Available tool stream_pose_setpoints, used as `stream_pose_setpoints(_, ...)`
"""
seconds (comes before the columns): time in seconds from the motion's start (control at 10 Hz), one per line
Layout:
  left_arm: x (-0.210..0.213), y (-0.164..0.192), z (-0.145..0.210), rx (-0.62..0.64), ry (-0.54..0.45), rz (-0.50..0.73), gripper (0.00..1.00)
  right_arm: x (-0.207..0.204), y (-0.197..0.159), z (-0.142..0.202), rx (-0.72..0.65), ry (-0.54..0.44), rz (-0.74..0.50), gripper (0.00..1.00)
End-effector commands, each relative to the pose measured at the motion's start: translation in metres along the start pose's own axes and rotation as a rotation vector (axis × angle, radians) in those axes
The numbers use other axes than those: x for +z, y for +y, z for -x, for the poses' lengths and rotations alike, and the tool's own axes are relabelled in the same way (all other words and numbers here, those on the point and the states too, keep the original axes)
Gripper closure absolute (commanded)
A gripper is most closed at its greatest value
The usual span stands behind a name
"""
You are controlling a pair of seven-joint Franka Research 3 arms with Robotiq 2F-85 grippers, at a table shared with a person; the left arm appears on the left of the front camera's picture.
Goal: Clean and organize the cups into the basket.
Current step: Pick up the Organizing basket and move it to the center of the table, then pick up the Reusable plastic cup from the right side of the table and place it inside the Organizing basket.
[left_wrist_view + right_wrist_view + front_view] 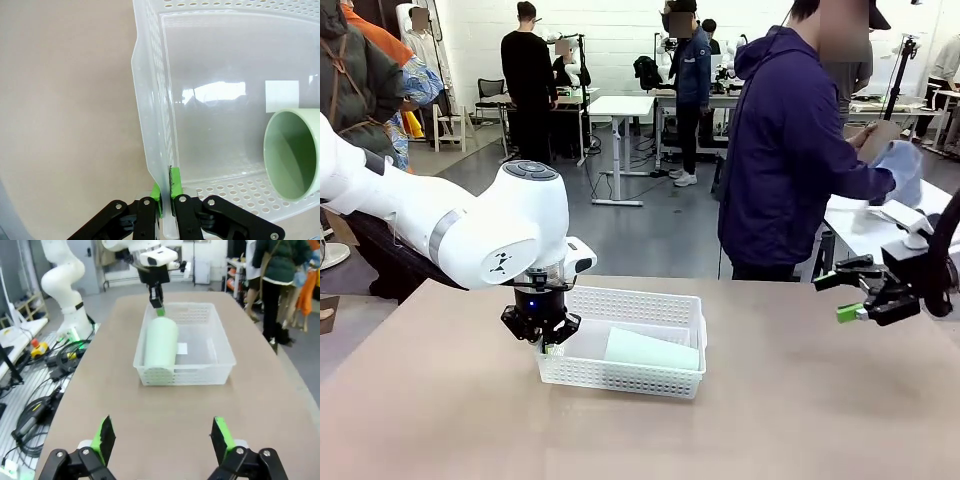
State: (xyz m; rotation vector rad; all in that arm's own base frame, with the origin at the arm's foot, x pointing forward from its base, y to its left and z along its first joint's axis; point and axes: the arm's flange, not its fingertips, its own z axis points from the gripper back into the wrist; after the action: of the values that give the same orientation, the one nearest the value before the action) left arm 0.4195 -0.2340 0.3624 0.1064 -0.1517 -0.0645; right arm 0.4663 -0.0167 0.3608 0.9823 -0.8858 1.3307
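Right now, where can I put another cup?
Bare: the basket floor between the mint cup and the far wall, and the table between basket and right claw. Crowded: the basket's left end, pinched by the left claw.

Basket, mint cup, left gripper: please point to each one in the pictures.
Basket (620, 378), front view, near wall.
Mint cup (650, 351), front view, its side.
Left gripper (166, 192), left wrist view, between its fingertips.

Front view: taken from the robot's side, faced across the table (770, 420) toward the person (790, 160). Left wrist view: held very close over the basket (150, 100) wall, pointed downward. Right wrist view: set well back, aimed along the table. The basket and mint cup (161, 340) are shared by all three
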Motion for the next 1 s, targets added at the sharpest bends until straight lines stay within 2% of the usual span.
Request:
stream_pose_setpoints(0.0,-0.002,0.000,0.001,-0.014,-0.002,-0.007,1.00,0.006,0.014,0.022,0.034,-0.096,0.049,0.00)
stream_pose_setpoints(0.2,-0.002,0.000,0.001,-0.014,-0.002,-0.007,1.00,0.010,0.023,0.032,0.033,-0.098,0.064,0.00)
stream_pose_setpoints(0.3,-0.002,0.000,0.001,-0.014,-0.002,-0.007,1.00,0.012,0.012,0.029,0.001,-0.061,0.042,0.00)
stream_pose_setpoints(0.9,-0.002,0.000,0.001,-0.014,-0.002,-0.007,1.00,0.012,0.012,0.029,0.001,-0.061,0.042,0.00)
